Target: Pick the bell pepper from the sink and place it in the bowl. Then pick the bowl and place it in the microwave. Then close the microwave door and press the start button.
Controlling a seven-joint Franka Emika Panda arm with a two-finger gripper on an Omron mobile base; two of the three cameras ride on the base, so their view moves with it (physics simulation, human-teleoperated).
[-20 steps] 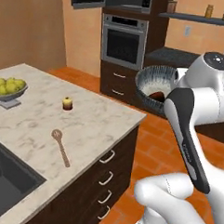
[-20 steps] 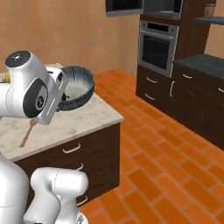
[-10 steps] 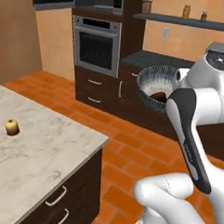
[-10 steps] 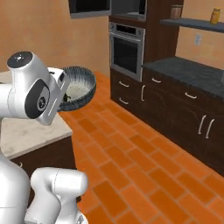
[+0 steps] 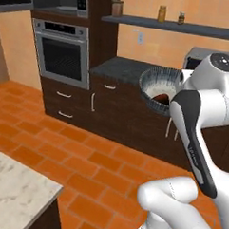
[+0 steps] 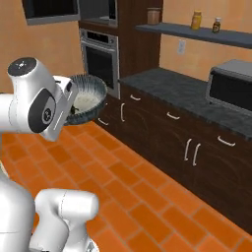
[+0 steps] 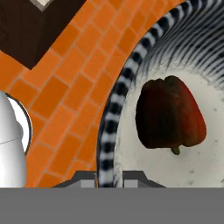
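Note:
My gripper is shut on the near rim of the bowl, whose striped dark wall passes between the two fingertips. The orange-red bell pepper lies on the bowl's pale speckled inside. From the base, the bowl hangs in the air in front of my white arm with the bell pepper inside, above the orange brick floor. The bowl hangs tilted at the gripper. The microwave is built in above the wall oven, its door swung open to the left. The sink is out of view.
The wall oven stands below the microwave. A dark counter over dark drawers runs right of it and carries a grey countertop appliance. A shelf with jars hangs above. A marble island corner is at lower left.
The whole picture has swept sideways as the base turned: the marble island slid off to the left and the oven wall came closer. The bowl with the pepper stays held.

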